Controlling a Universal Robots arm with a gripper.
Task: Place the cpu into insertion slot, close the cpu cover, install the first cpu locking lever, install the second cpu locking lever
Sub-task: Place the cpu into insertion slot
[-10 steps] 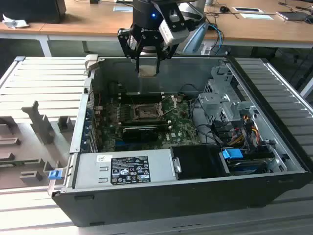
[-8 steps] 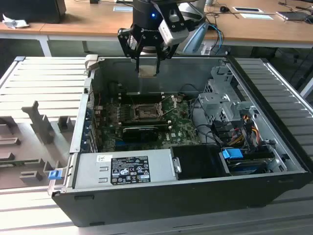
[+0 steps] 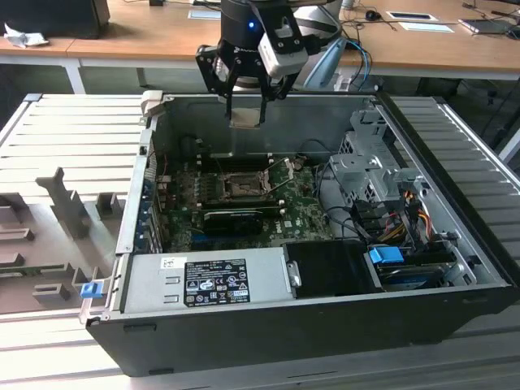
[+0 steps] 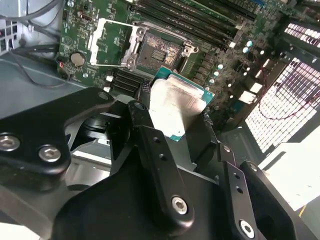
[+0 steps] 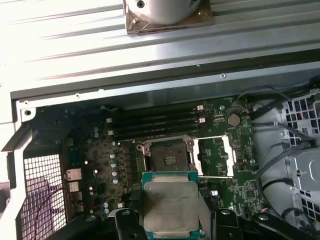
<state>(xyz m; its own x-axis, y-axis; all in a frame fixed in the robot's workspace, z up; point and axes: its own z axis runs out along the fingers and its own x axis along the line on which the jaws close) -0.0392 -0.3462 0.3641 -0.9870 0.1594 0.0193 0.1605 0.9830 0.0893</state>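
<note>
1. The cpu is clamped between the fingers of the gripper, above the insertion slot.
2. The cpu cover is swung open beside that slot.
3. The cpu's edges are partly hidden by the fingers.

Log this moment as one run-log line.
tool: shut on cpu | cpu: held in air above motherboard | insertion slot: empty | cpu cover: swung open

In the second wrist view the fingers hide two sides and the near edge of the cpu. In the first wrist view the cpu's near side is right at the picture's edge. The exterior view crops the arm too, and the contacts of the slot are too small to tell there.
</note>
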